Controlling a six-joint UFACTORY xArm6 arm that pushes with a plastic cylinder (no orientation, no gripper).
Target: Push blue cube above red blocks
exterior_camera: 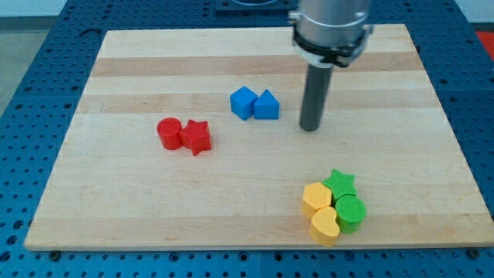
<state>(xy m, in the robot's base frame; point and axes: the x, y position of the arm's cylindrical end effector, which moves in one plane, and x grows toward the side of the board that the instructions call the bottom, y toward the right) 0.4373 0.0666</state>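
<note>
We are working over a wooden board (255,58) lying on a blue perforated table (31,77). Our arm (330,27) is coming down from the view's top, ending in a bare rod that is holding nothing; my tip (310,128) is resting on the board, just to the view's right of the blue pair. The blue cube (243,103) is sitting near the board's middle, touching a blue triangular block (266,106) on its right. The red cylinder (169,132) and red star (197,137) are touching each other, down and to the view's left of the cube. A yellow and green cluster (334,207) is lying near the view's bottom right.

We are judging the risk to be the triangular block: standing between tip and cube, it is likely to be shoved along, twisting the cube off line or down into the reds.
</note>
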